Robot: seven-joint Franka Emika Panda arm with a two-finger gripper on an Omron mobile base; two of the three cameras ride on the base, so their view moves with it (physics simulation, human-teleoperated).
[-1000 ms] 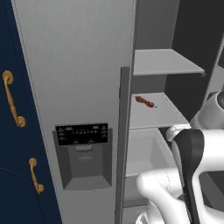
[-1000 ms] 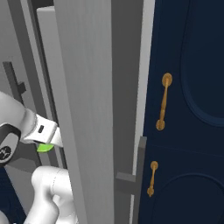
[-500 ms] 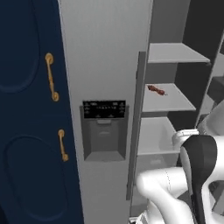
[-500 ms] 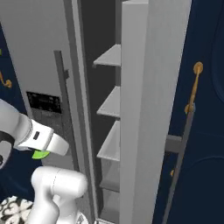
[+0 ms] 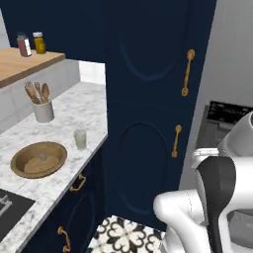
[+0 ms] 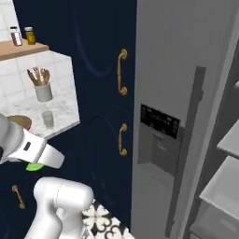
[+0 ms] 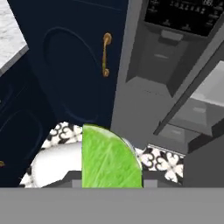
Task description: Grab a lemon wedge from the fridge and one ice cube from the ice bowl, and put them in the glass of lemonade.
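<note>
Tall navy cabinet doors (image 5: 148,99) fill the middle of the scene, each with a curved gold handle (image 5: 187,72). To the left runs a white marble counter (image 5: 64,123) above navy base cabinets. A white utensil holder (image 5: 43,111) with wooden spoons stands on the counter towards the far end. Further left, on a raised wooden shelf (image 5: 24,62), two small bottles (image 5: 29,44) stand side by side. A black-and-white patterned floor tile (image 5: 123,234) lies near the cabinet base
</note>
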